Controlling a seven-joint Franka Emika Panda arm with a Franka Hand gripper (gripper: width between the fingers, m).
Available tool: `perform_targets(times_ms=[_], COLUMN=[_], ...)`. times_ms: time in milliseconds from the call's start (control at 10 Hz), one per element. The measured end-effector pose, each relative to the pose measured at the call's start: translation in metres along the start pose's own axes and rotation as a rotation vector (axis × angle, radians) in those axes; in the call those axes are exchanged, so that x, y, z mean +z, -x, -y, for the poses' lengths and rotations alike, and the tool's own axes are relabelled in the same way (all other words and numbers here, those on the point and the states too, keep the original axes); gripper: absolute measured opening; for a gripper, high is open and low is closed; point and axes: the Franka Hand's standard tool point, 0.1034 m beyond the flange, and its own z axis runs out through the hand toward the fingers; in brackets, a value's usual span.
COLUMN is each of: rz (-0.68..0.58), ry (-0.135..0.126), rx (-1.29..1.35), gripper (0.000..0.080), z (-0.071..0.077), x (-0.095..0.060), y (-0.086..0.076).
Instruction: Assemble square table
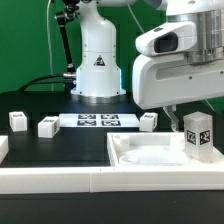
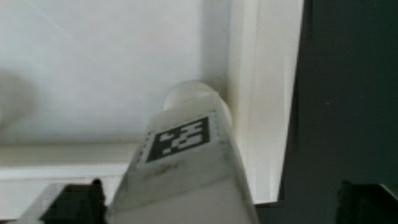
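The square table's white slab (image 1: 150, 155) lies flat at the exterior view's front right. One white tagged leg (image 1: 198, 135) stands upright on its corner at the exterior view's right. My gripper (image 1: 186, 117) hangs right over that leg. In the wrist view the leg (image 2: 182, 150) runs between my dark fingertips (image 2: 71, 203), close to one and with a clear gap to the other. The gripper (image 2: 217, 198) looks open around it. The slab (image 2: 89, 60) fills the view behind the leg. Three more legs (image 1: 18, 121) (image 1: 47, 126) (image 1: 148, 121) lie loose on the black table.
The marker board (image 1: 97, 120) lies in the middle in front of the arm's base (image 1: 97, 70). A long white border rail (image 1: 60, 178) runs along the front. The black table top (image 2: 347, 80) shows past the slab's edge.
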Motion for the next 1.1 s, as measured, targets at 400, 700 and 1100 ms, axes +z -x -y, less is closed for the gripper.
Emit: perform_targets(times_ms=[400,700,1100], rz=[0.0,0.0,0.0], ry=[0.0,0.001,0.001], rx=[-0.193,-0.192,-0.157], gripper=[0.0649,0.0288,0.0288], z=[-0.0015,-0.0025,-0.0034], x=[0.0001,0.0,0.0], y=[0.0,0.0,0.0])
